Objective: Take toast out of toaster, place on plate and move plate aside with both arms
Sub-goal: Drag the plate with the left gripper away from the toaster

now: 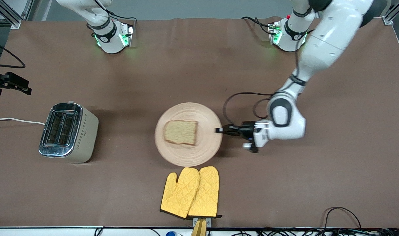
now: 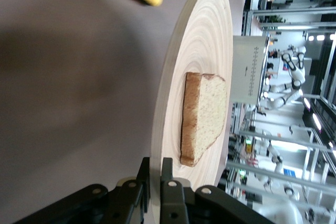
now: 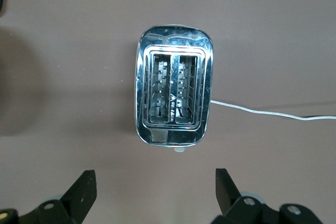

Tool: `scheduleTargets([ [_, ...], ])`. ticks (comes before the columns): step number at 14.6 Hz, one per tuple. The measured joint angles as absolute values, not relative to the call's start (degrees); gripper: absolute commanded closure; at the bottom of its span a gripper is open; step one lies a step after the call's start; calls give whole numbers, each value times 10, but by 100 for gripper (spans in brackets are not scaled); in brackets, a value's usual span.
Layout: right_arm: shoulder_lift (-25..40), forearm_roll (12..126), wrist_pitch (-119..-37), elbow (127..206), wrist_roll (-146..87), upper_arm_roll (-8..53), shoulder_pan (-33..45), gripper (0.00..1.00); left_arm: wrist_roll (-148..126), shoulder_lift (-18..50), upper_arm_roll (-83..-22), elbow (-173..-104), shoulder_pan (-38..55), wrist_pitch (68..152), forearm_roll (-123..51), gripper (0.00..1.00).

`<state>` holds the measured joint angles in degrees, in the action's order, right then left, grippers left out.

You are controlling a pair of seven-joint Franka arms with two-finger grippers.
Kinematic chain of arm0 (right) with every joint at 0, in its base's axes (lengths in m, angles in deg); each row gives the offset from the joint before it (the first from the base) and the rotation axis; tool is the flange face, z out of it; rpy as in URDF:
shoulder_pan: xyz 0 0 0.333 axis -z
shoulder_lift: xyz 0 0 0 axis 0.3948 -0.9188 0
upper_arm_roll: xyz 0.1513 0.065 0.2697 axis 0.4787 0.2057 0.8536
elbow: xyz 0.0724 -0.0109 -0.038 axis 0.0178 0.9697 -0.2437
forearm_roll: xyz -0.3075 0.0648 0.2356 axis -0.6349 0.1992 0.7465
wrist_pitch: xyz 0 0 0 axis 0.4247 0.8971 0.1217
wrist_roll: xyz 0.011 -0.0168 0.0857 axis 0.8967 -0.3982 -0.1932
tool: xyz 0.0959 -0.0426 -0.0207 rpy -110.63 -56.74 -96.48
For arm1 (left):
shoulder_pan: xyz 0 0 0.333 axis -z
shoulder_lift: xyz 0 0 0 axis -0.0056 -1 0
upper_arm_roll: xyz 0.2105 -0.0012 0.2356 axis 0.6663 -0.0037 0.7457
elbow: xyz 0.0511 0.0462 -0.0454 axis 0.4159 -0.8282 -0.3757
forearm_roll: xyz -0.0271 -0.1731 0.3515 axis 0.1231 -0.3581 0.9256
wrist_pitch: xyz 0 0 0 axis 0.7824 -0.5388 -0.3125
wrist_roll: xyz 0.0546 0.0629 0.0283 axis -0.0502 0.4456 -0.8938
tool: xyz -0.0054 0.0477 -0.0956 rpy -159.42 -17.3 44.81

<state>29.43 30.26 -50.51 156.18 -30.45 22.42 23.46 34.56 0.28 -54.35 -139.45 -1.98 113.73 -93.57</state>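
Note:
The toast lies flat on the round light-wood plate in the middle of the table. My left gripper is low at the plate's rim on the side toward the left arm's end, shut on that rim. The left wrist view shows its fingers clamped on the plate's edge, one above and one below, with the toast just past them. My right gripper is open and empty, held high over the toaster.
The silver toaster stands toward the right arm's end, both slots empty, its white cord running off the table. Two yellow quilted oven mitts lie nearer the front camera than the plate, close to its rim.

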Motion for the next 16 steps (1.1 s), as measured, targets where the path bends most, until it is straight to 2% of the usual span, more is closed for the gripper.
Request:
scheduleTargets([
  [4, 294, 302, -501, 1562, -304, 226, 237, 0, 383, -10, -543, -1401, -220, 998, -767, 100],
  [8, 295, 302, -499, 1562, -304, 228, 237, 0, 412, -27, -542, -1368, -338, 933, -663, 100],
  [14, 295, 302, -496, 1561, -304, 231, 236, 0, 442, -77, -538, -1323, -415, 916, -627, 100],
  [16, 295, 302, -496, 1561, -304, 233, 236, 0, 442, -94, -537, -1309, -415, 916, -627, 96],
])
